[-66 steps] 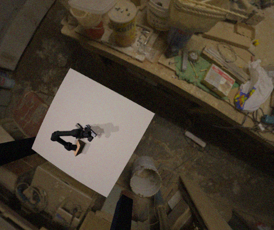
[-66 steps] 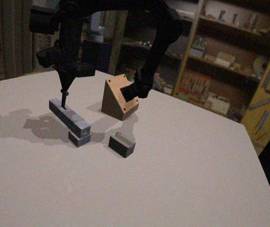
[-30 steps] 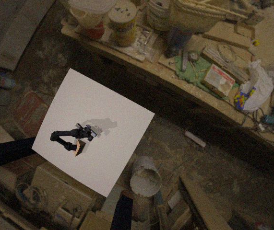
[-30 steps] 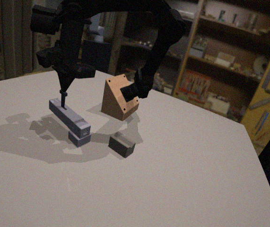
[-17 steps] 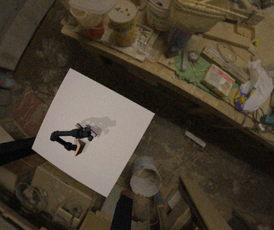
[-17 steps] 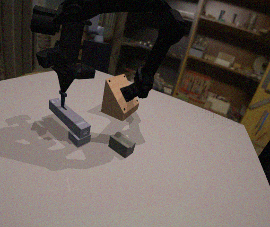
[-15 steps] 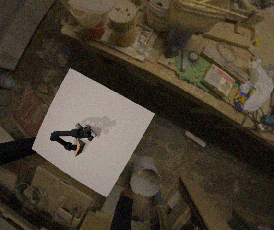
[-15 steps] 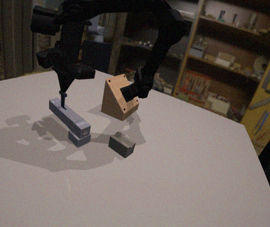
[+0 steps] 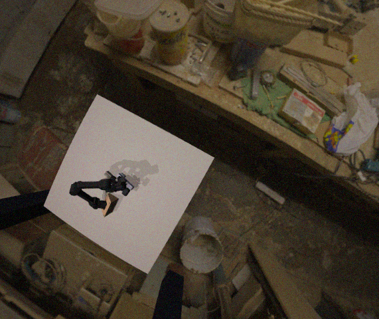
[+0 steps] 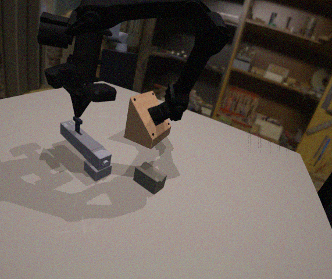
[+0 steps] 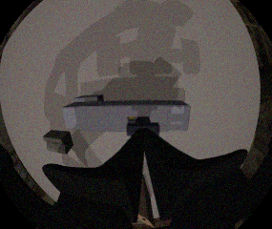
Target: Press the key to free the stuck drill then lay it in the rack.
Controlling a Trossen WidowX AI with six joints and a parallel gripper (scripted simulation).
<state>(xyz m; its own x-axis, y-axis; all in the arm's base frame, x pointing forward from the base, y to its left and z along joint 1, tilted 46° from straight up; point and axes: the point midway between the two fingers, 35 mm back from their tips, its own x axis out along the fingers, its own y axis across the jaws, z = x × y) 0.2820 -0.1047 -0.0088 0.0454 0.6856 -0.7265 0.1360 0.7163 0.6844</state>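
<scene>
My gripper (image 10: 77, 115) (image 11: 142, 133) is shut, empty and points down. Its tips are at the top of the dark T-shaped key (image 10: 77, 126) (image 11: 134, 129), touching or almost touching. The key stands up out of the long grey-lilac block (image 10: 84, 144) (image 11: 166, 114), well back from its near end. A small pale stub (image 10: 105, 162), perhaps the drill's end, shows in the block's near end face; the rest of the drill cannot be made out. A small dark grey block with a notched top, seemingly the rack (image 10: 149, 179) (image 11: 58, 143), sits apart from the long block.
The arm's base is mounted on a wooden wedge (image 9: 113, 205) (image 10: 138, 121) behind the rack. A lower grey block (image 10: 97, 172) sits under the near end of the long block. The white table top (image 9: 154, 219) (image 10: 207, 210) carries the arm's shadow.
</scene>
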